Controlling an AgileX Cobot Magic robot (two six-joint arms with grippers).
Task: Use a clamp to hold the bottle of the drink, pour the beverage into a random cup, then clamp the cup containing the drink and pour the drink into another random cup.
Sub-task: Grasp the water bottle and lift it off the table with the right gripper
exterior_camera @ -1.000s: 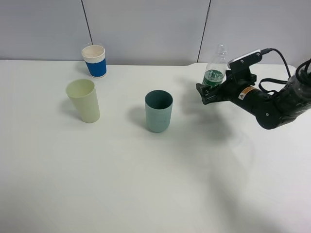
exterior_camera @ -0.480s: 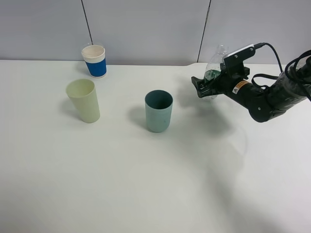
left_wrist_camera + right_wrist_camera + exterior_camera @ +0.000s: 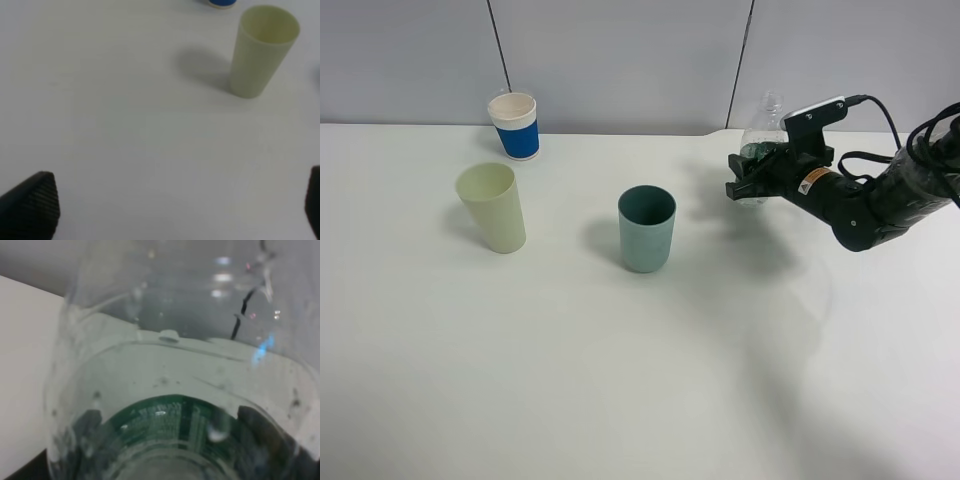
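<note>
Bottle (image 3: 764, 128) grasped by the clenched right gripper (image 3: 748, 178) at the far right of the worktop (image 3: 620, 390), teal cup (image 3: 647, 228) placed in the middle, pale tumbler (image 3: 492, 207) at the left, left gripper (image 3: 172, 206) released.

3 cups: teal cup (image 3: 646, 228), yel-grn tumbler (image 3: 492, 207), paper cup (image 3: 515, 125); 1 bottle (image 3: 763, 128)

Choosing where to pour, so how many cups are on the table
3: a blue-and-white paper cup at the back left, a pale yellow-green tumbler just in front of it, a teal cup near the middle. None seems hidden.
</note>
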